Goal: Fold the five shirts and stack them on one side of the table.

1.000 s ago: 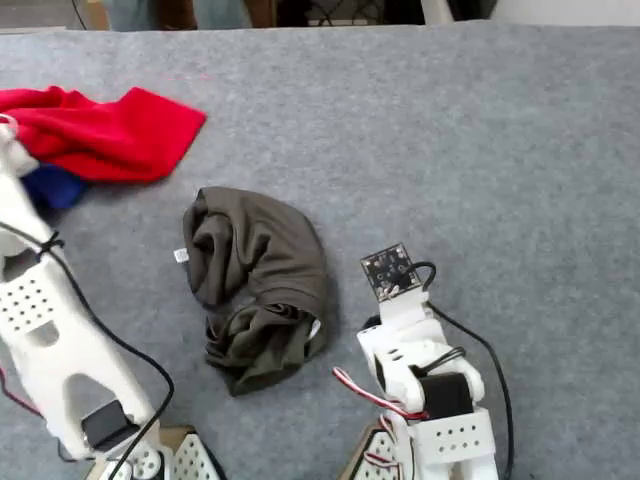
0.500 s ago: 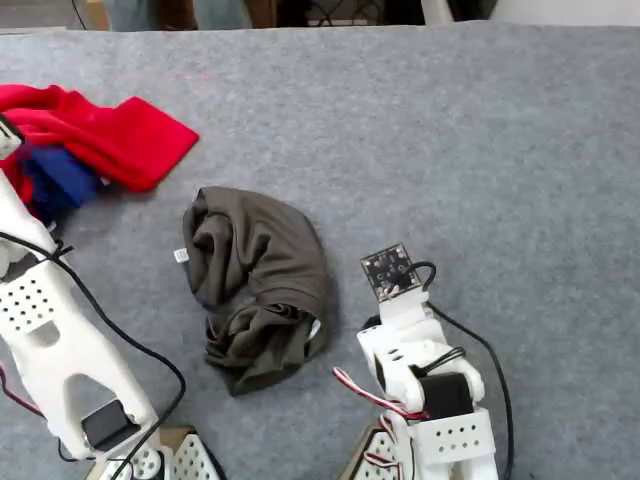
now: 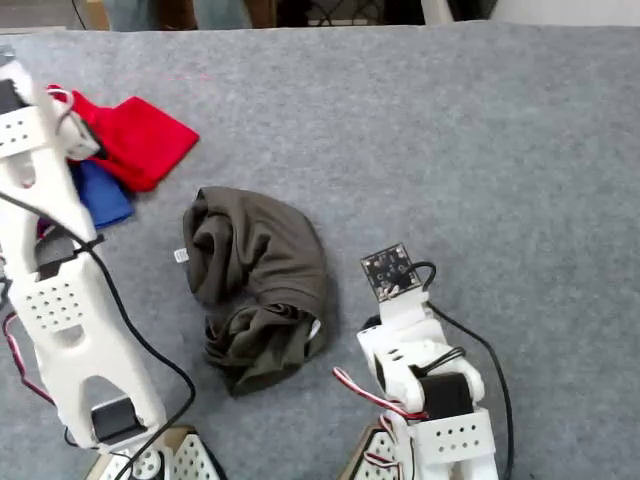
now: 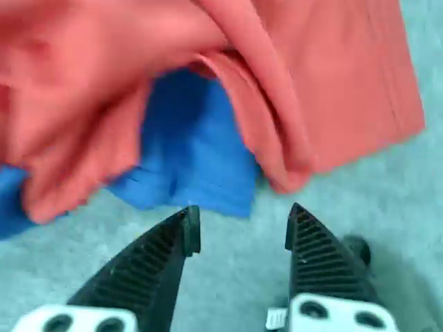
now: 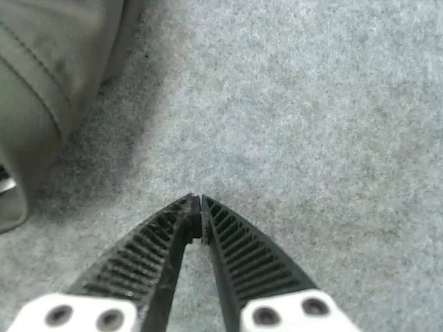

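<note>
Your left jaws stand wide apart and hold nothing. They hang over the grey table (image 4: 387,173) just short of the hem of the blue shirt (image 4: 194,159), with the red shirt (image 4: 332,76) draped over it. Your right jaws are pressed tip to tip with nothing between them, low over the table beside the edge of the olive shirt (image 5: 41,76).

Since a second ago your left arm (image 3: 60,300) has swung to the right. The red shirt (image 3: 140,135), then spread wide, is now partly hidden by that arm. The blue shirt (image 3: 100,195), then a mere sliver, now shows a broad flap at the near side of the red one. The olive shirt (image 3: 260,280) and your right arm (image 3: 420,375) have not moved.

The red and blue shirts lie close to the left edge and not far from the far edge. The olive shirt sits mid-table, well apart from them and just left of your right arm. Your widest room is to the right, where the table (image 3: 500,150) runs on to the far and right edges.

The table cover is a fuzzy, felt-like grey. The red and blue shirts are soft knit in loose folds. The olive shirt is crumpled into a rounded mound with deep creases, with a small white tag (image 3: 180,256) at its left side.
</note>
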